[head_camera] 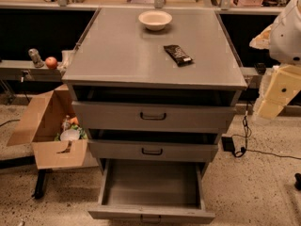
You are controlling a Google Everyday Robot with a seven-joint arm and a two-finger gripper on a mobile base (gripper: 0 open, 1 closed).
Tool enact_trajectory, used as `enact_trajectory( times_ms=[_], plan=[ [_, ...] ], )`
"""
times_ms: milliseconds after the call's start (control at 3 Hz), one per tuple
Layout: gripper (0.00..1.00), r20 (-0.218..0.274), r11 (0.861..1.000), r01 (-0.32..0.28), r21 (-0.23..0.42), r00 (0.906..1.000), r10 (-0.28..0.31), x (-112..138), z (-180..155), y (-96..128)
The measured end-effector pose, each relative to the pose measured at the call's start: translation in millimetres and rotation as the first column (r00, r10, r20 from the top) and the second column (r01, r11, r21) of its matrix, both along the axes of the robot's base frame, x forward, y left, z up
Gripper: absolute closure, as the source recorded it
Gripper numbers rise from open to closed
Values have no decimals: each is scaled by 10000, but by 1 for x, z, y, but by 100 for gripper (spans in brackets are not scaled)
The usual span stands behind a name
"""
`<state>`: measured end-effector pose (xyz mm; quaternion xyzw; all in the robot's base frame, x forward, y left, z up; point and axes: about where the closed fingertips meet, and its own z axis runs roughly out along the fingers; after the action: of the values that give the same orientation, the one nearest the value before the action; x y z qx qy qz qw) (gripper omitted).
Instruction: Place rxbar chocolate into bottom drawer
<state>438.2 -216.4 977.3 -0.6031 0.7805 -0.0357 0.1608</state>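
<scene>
My gripper (pixel 269 108), fully open, hangs at 3 o'clock off the grey metal surface (pixel 117 55); flat black-wrapped rxbar chocolate (pixel 178 54) may skid when pinched, or miss the open grey bottom drawer (pixel 150 185).

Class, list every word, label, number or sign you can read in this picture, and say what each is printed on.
None can be read.
rxbar chocolate: pale print on its black wrapper, too blurred to read.
bowl, cardboard box, bottom drawer: no text seen.
gripper, at the right edge beside the cabinet: no text seen.
</scene>
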Motion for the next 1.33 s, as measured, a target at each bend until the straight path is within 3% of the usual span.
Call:
enact_trajectory(
  times_ms=[333, 667, 1000, 1333],
  plan=[
    [0, 77, 10000, 36, 38, 10000, -36, 1, 1, 0],
    [0, 413, 9985, 294, 470, 9987, -313, 22, -1, 1],
    [0, 783, 9839, 624, 1678, 9940, -764, 63, -11, 5],
    [0, 1021, 9270, 846, 3653, 9862, -1303, 134, -34, 31]
  ],
)
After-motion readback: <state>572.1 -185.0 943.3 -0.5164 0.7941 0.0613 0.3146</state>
